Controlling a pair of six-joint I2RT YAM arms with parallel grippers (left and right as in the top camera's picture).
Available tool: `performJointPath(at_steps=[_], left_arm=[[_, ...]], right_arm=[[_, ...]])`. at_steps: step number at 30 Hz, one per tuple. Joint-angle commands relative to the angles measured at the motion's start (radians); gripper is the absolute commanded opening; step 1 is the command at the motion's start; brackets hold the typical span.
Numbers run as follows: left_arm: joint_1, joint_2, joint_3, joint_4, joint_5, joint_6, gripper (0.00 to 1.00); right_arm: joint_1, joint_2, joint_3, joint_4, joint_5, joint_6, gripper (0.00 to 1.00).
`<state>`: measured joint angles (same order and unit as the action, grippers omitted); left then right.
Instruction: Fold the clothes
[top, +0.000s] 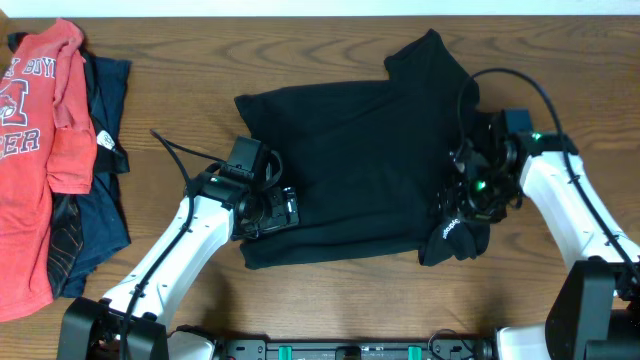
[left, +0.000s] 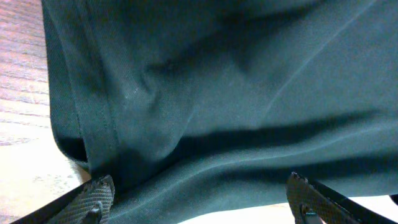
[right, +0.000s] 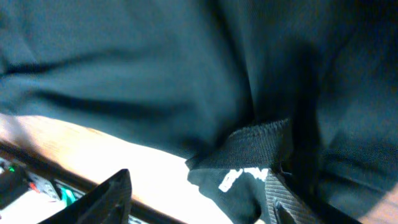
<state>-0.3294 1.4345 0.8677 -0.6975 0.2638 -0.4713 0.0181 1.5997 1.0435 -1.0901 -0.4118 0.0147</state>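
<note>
Wooden worktop carries a black short-sleeved fabric shirt at centre, partly folded, its sleeve loose at lower right. The left fingers and right fingers are spread. At far left, an orange-red lettered T-shirt and navy garment look unfolded.

The overhead camera looks straight down on the table, far enough off to hold both arms and the whole black shirt. The left wrist camera, behind the left gripper, sits very close at the shirt's 8 o'clock edge. The right wrist camera, behind the right gripper, is equally close, apparently near 4 o'clock; the white print there also shows overhead.
</note>
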Motion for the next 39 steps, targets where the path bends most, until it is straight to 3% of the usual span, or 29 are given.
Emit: performJointPath(at_steps=[1, 4, 9, 12, 19, 25, 32, 39], left_arm=[[0.003, 0.001, 0.000, 0.006, 0.016, 0.006, 0.90], [0.002, 0.001, 0.000, 0.008, 0.017, 0.006, 0.90], [0.002, 0.001, 0.000, 0.004, 0.017, 0.006, 0.90], [0.002, 0.001, 0.000, 0.003, 0.018, 0.006, 0.90], [0.002, 0.001, 0.000, 0.003, 0.018, 0.006, 0.90], [0.002, 0.001, 0.000, 0.003, 0.018, 0.006, 0.90], [0.002, 0.001, 0.000, 0.004, 0.017, 0.006, 0.90], [0.002, 0.001, 0.000, 0.004, 0.017, 0.006, 0.90]], right_arm=[[0.005, -0.010, -0.056, 0.030, -0.027, 0.015, 0.64], [0.005, -0.010, -0.082, 0.051, -0.021, 0.028, 0.60], [0.005, -0.010, -0.126, 0.108, 0.024, 0.108, 0.66], [0.005, -0.010, -0.155, 0.146, 0.050, 0.166, 0.52], [0.004, -0.010, -0.164, 0.175, 0.128, 0.273, 0.01], [-0.032, -0.013, -0.119, 0.192, 0.128, 0.308, 0.01], [-0.125, -0.088, 0.050, 0.066, 0.206, 0.415, 0.01], [-0.156, -0.151, 0.071, -0.060, 0.254, 0.494, 0.01]])
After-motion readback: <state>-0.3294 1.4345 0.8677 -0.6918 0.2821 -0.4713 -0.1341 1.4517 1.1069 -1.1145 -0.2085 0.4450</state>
